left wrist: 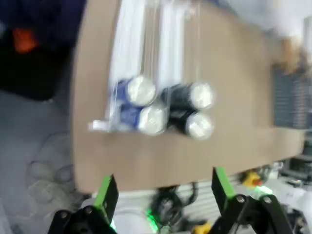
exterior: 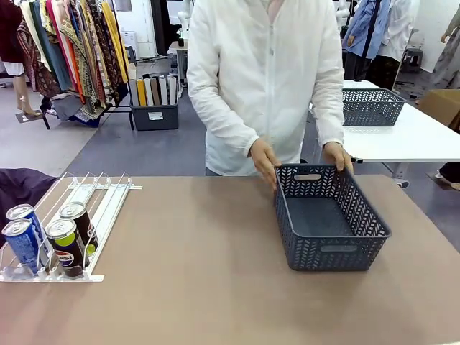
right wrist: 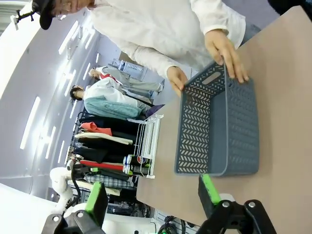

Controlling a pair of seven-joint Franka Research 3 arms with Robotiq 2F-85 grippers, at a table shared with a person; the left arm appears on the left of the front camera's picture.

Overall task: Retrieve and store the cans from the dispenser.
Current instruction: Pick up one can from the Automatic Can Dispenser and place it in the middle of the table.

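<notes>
The dispenser (exterior: 100,198) lies at the table's left, a white rack with thin rail lanes. At its low front end stand two blue cans (exterior: 21,230) and two black Pepsi cans (exterior: 68,233), all with silver tops. The left wrist view looks down from high above on the cans (left wrist: 170,107) and the dispenser (left wrist: 146,39); my left gripper (left wrist: 163,195) is open and holds nothing. My right gripper (right wrist: 153,195) is open too, hovering off the table with the dispenser (right wrist: 148,139) and cans (right wrist: 131,163) far away.
A dark grey lattice basket (exterior: 363,215) sits right of centre, also visible in the right wrist view (right wrist: 192,122). A person in a white shirt holds its far rim with both hands (exterior: 264,162). Bare tabletop separates the dispenser and the basket.
</notes>
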